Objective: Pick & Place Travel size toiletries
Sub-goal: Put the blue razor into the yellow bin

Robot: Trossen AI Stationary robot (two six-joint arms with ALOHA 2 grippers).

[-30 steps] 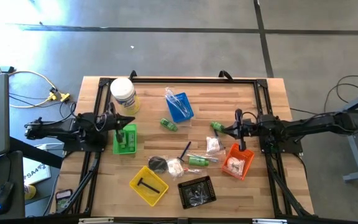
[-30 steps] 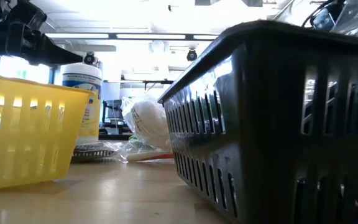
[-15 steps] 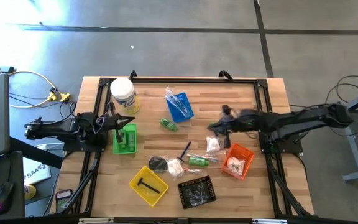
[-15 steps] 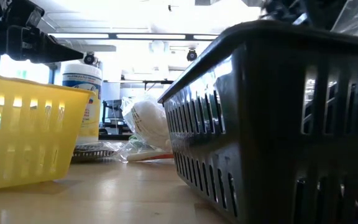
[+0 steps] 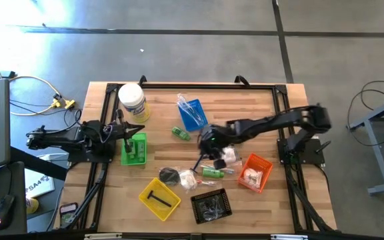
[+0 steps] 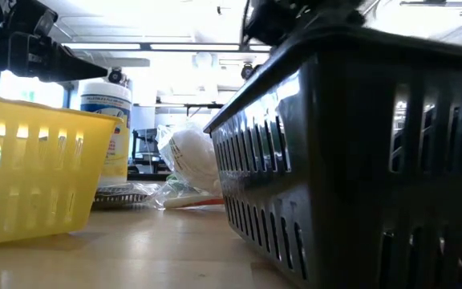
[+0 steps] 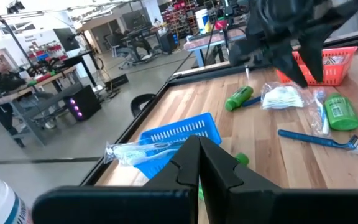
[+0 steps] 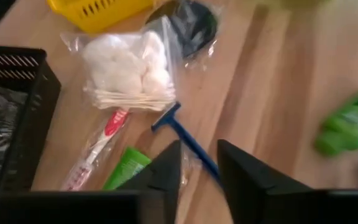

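**Right arm swung in over the loose toiletries**

Wooden desk (image 5: 159, 100) carries coloured trays and scattered items. Right gripper (image 5: 209, 141), behind the orange plastic tray (image 5: 255, 171) a second ago, now hangs mid-desk, fingers apart and empty, above the thin blue razor (image 8: 188, 140); a pick looks imminent. Left gripper (image 5: 133, 131) waits over the green plastic tray (image 5: 134, 149), fingers together.

You see a blue razor (image 8: 188, 142) lying flat on the wood, beside a clear bag of cotton balls (image 8: 128, 70), a wrapped toothbrush (image 8: 96, 154) and green tube (image 8: 125, 168).
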